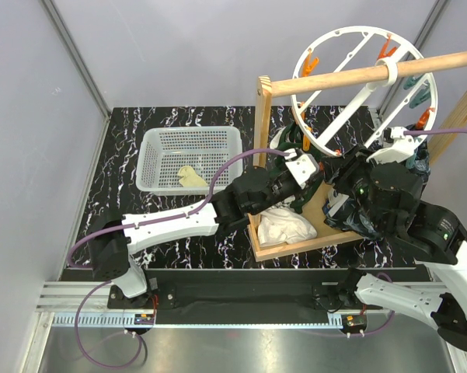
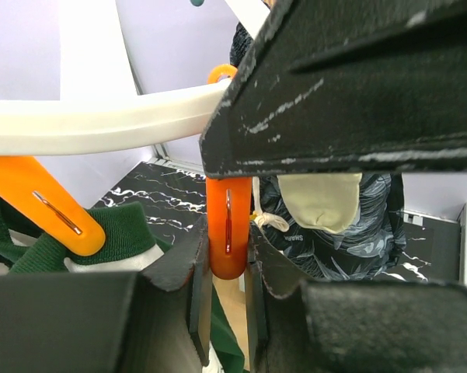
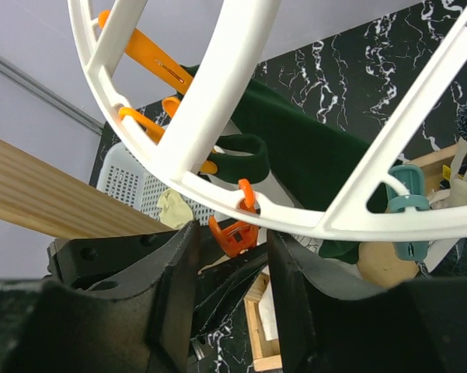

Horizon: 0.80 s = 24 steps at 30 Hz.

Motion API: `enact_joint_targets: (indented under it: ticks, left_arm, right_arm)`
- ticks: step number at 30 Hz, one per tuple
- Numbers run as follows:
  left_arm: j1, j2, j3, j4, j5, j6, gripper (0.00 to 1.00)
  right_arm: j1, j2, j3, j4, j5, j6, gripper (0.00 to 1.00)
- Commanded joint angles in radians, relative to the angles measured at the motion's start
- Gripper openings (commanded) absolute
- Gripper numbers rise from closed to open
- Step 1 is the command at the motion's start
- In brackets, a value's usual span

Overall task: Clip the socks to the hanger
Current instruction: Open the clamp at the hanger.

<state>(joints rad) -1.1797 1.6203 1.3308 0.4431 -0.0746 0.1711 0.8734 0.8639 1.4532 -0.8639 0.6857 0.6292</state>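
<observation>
Top view overhead, far; wrist views close, looking across, sharing hanger point(image 2: 101, 124).

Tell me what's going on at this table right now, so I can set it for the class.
Two robot arms are working at a round white hanger hung on a wooden rod. The left gripper has its jaws closed on the lower end of an orange peg on the rim. The right gripper is close beside it, jaws apart. A cream sock shows just under it; whether it is gripped can't be told. Another sock lies in the white basket.
</observation>
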Motion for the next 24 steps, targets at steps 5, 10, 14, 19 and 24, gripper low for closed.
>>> enact_joint_targets:
  ticks: [5, 10, 14, 19, 24]
  left_arm:
    - [0.002, -0.019, 0.039, 0.094, 0.016, -0.051, 0.0]
    - [-0.003, -0.022, 0.039, 0.094, 0.015, -0.061, 0.0]
    - [-0.008, -0.025, 0.039, 0.092, 0.016, -0.061, 0.0]
    - [-0.011, -0.02, 0.039, 0.094, 0.016, -0.064, 0.0]
    - [-0.014, -0.019, 0.039, 0.097, 0.019, -0.065, 0.0]
  right_arm:
    - [0.003, -0.002, -0.017, 0.041, 0.066, -0.015, 0.51]
    - [0.003, 0.003, -0.045, 0.106, 0.071, -0.052, 0.51]
    - [0.001, 0.009, -0.051, 0.127, 0.084, -0.071, 0.47]
    - [0.001, -0.008, -0.068, 0.169, 0.097, -0.097, 0.43]
    - [0.002, -0.006, -0.073, 0.174, 0.106, -0.1, 0.39]
